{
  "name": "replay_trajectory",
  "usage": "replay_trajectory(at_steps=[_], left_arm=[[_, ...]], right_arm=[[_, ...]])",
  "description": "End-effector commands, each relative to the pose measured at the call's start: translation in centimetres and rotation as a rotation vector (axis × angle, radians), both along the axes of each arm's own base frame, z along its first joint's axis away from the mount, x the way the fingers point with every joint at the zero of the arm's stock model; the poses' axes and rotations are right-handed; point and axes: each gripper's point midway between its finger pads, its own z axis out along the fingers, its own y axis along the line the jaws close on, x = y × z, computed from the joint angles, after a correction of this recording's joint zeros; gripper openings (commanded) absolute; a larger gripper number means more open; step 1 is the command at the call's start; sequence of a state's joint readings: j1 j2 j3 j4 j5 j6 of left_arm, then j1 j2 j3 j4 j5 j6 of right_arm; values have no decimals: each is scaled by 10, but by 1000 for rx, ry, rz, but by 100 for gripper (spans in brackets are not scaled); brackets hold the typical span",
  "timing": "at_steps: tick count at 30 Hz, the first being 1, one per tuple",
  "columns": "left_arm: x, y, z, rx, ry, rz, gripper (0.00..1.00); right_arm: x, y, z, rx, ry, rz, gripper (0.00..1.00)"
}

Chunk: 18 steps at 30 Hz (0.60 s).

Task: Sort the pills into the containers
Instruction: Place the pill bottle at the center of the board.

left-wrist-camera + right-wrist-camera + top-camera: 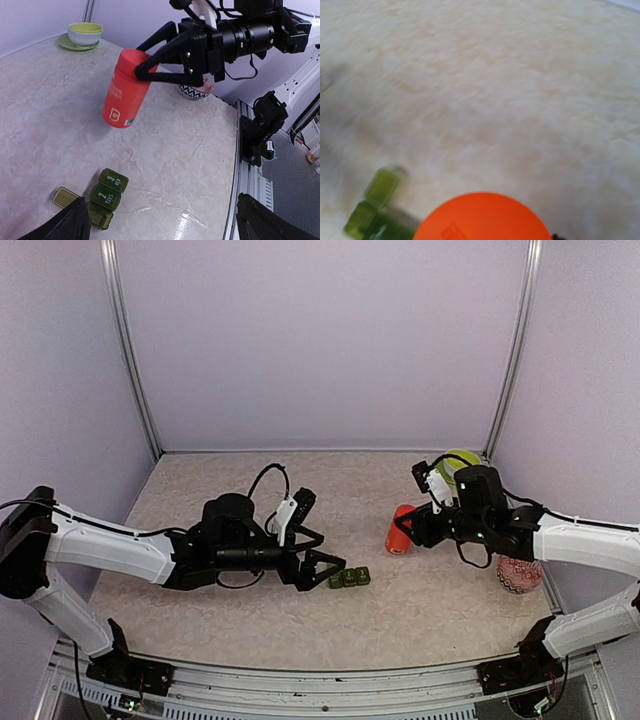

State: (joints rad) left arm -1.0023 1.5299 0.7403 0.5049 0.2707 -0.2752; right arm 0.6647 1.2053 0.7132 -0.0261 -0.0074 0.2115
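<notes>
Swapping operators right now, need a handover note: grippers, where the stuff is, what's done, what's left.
Left gripper: open, empty, right beside the green pill boxes mid-table.
Right gripper: closed on the upper end of the red bottle, which is tilted, to the right of and behind the boxes.
Done: bottle gripped; one end box looks to have its lid open.
Left: no pills visible anywhere, so all the sorting.

The left jaws stand wide just left of the containers [349, 578] on the tabletop [430, 615]. Farther right, the right jaws grip the tilted red-orange bottle [398, 535].
</notes>
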Motion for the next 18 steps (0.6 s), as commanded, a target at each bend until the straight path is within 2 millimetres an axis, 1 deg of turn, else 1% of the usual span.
replay_trajectory(at_steps=[1,4,7,12,18], left_arm=[[-2,5,5,11,-63,-1,99],[-4,4,11,5,-82,-8,99],[-7,1,20,-13,-104,-31,99],[-4,-5,32,-3,-145,-45,99],[4,-15,34,24,-175,-47,99]], right_arm=[[-25,10,-4,-14,23,59,45],[-34,11,-16,-48,31,69,46],[-38,11,-29,-71,45,72,46],[-46,11,-45,-78,61,84,46],[-55,13,-61,-118,75,100,48]])
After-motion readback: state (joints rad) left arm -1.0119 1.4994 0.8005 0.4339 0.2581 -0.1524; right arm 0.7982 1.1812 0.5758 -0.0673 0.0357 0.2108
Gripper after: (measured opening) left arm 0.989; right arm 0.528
